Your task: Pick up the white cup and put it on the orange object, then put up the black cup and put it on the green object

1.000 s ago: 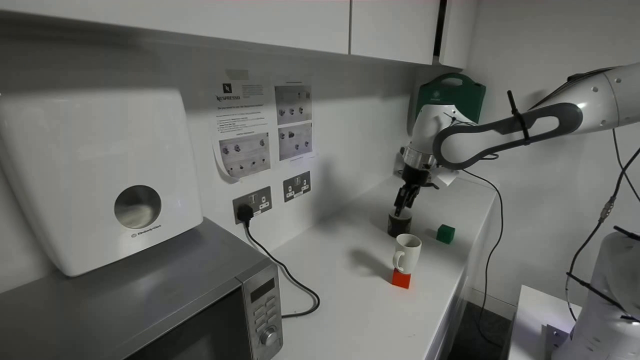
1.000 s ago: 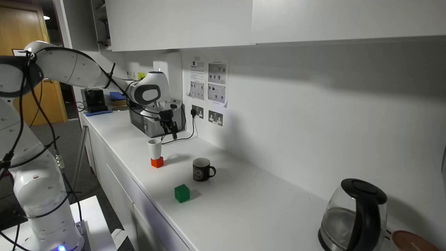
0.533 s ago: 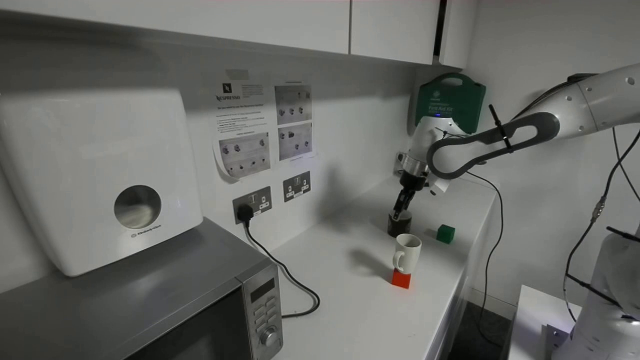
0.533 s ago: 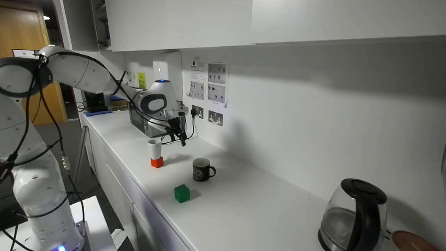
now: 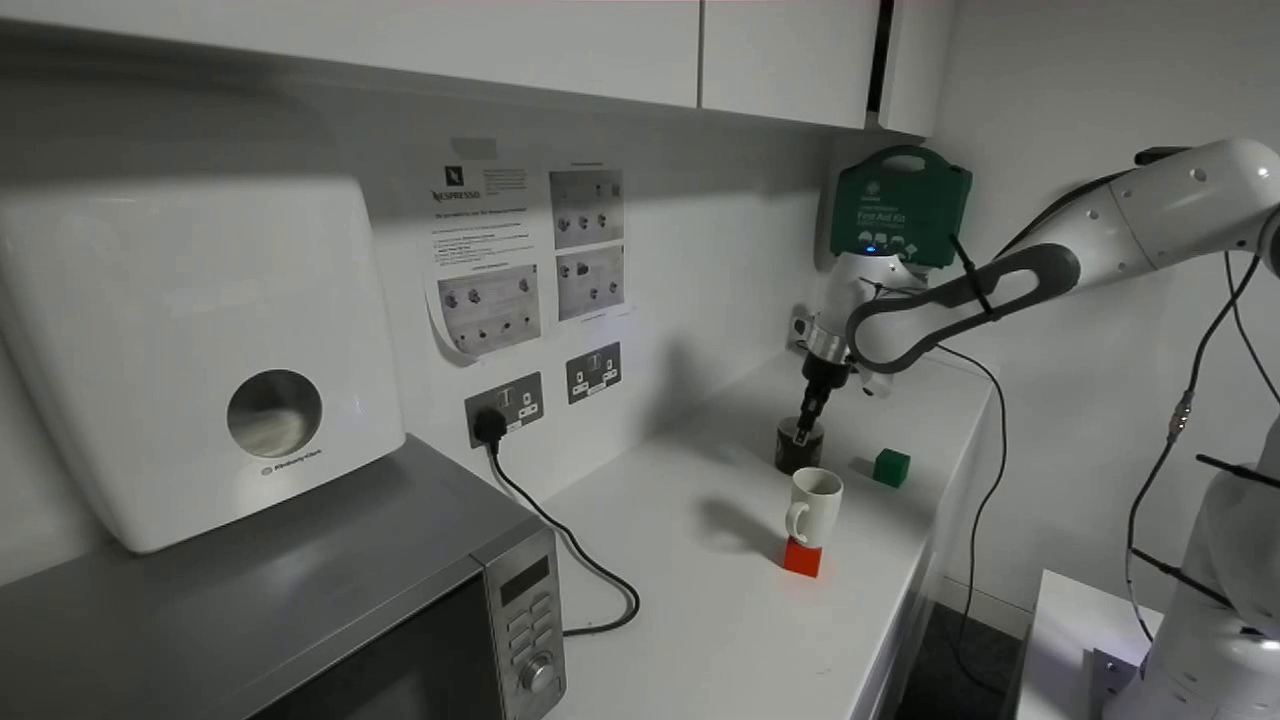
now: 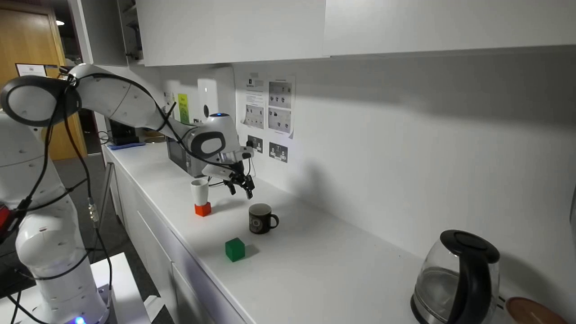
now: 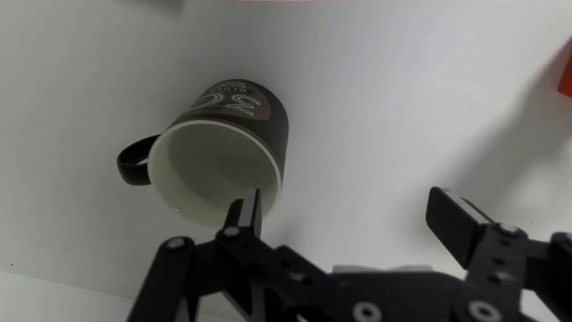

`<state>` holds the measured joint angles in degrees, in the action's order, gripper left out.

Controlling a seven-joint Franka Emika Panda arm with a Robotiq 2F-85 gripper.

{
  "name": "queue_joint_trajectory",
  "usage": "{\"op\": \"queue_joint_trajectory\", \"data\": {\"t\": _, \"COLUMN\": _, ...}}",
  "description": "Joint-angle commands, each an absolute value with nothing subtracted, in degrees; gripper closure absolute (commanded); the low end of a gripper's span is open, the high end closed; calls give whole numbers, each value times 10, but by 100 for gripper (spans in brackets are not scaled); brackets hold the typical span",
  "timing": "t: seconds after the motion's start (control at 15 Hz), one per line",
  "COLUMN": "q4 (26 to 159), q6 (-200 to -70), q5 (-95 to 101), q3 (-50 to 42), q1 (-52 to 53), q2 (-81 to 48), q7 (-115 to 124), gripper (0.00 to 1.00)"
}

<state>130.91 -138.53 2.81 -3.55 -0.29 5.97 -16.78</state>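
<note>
In the wrist view my fingers (image 7: 451, 228) are spread wide, holding nothing. The black cup (image 7: 223, 147) is just ahead of one finger, pale mouth facing me, handle (image 7: 134, 175) pointing away from both, lettering on its dark side. The orange block (image 7: 566, 80) shows beyond the opposite finger.

In an exterior view the black cup stands upright on the smooth surface (image 6: 342, 274), near my fingers but apart; past it sit a green cube (image 6: 235, 249) and a glass kettle (image 6: 463, 279). The white cup (image 6: 200, 192) stands upright on the orange block.

In an exterior view a grey microwave (image 5: 390, 560) sits well apart from my fingers.
</note>
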Motion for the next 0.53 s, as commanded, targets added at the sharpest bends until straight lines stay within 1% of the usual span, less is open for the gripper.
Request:
{"op": "queue_joint_trajectory", "data": {"t": 0.0, "q4": 1299, "q6": -1395, "q5": 65, "q3": -39, "q1": -13, "q2": 48, "q7": -215, "gripper": 0}}
{"op": "queue_joint_trajectory", "data": {"t": 0.47, "q4": 1294, "q6": -1385, "q5": 82, "q3": -49, "q1": -19, "q2": 38, "q7": -306, "gripper": 0}}
